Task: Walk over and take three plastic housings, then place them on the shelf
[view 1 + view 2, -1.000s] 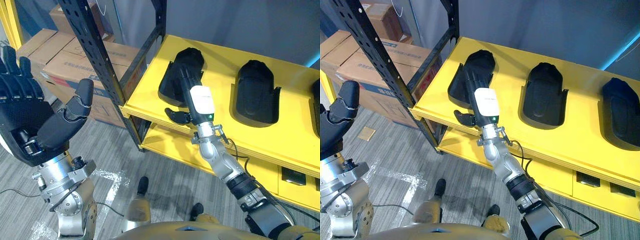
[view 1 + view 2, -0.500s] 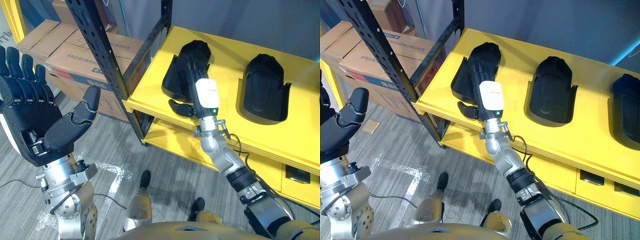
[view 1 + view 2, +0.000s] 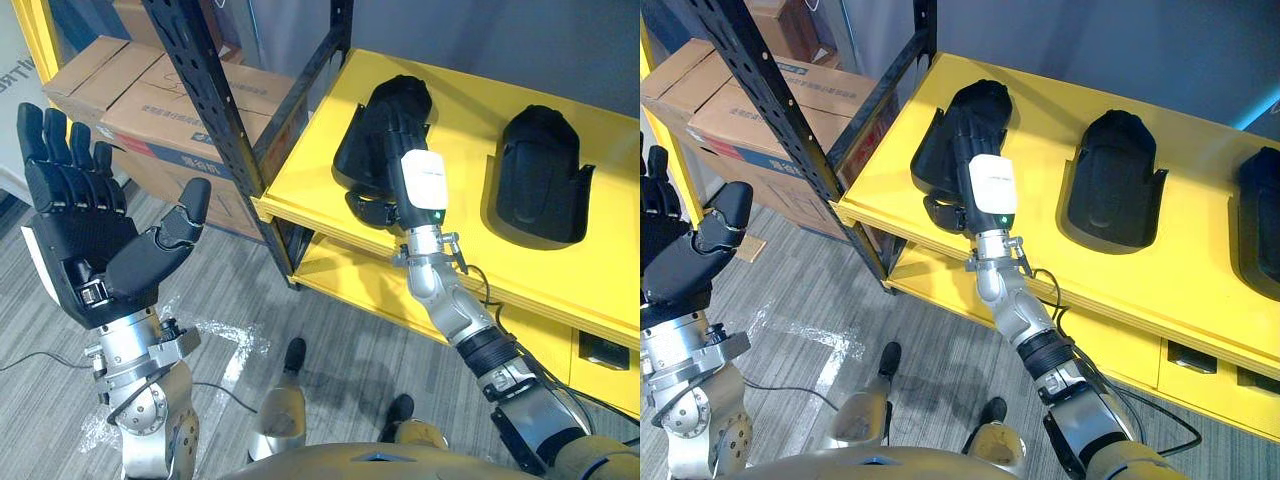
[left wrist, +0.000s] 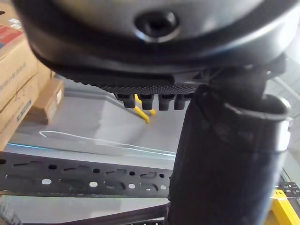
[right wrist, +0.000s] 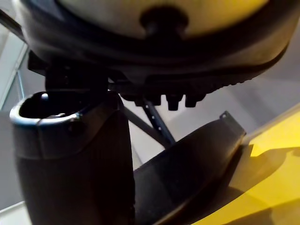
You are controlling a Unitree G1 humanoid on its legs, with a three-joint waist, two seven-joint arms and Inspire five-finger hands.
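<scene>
We see a yellow shelf (image 3: 1180,270) carried on a black perforated rack (image 3: 212,100), with cardboard boxes (image 3: 130,95) stacked behind the rack on a grey floor (image 3: 810,300). Three black plastic housings lie in a row on the shelf's top board, all apart from one another: the left housing (image 3: 932,155) near the corner by the rack post, the middle housing (image 3: 1115,180) beside it, and the right housing (image 3: 1262,215) partly cut off by the view's edge. The left hand (image 3: 85,235) is raised over the floor, well away from the shelf, palm up and holding nothing, its fingers (image 3: 60,160) straight and side by side with the thumb angled out. The right hand (image 3: 985,165) reaches onto the shelf and lies along the top of the left housing, fingers stretched straight over its back. Its thumb (image 3: 943,213) sits at the housing's near edge by the shelf lip. It looks to us like a resting touch rather than a grip, though the underside is hidden.
</scene>
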